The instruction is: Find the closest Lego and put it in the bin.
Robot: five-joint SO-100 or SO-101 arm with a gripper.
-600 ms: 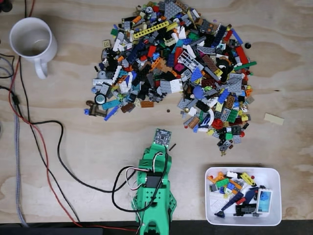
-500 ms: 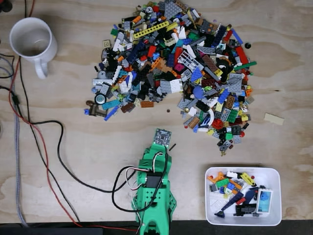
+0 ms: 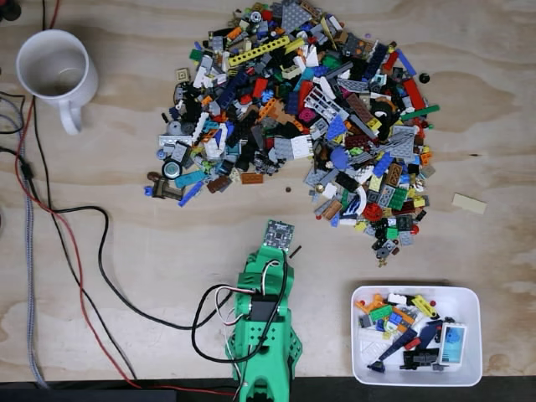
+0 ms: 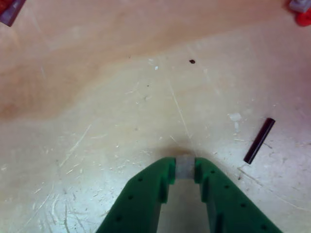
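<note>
In the wrist view my green gripper hangs over bare wood, its two fingers closed on a small grey Lego piece held between the tips. A thin black rod lies on the table just to its right. In the fixed view the green arm reaches up from the bottom edge toward the big Lego pile and stops short of it. The bin, a shallow white tray, sits to the arm's right at the bottom right and holds several pieces.
A white mug stands at the top left. Black and red cables trail down the left side to the arm's base. A lone tan plate lies right of the pile. Bare wood separates the pile, arm and bin.
</note>
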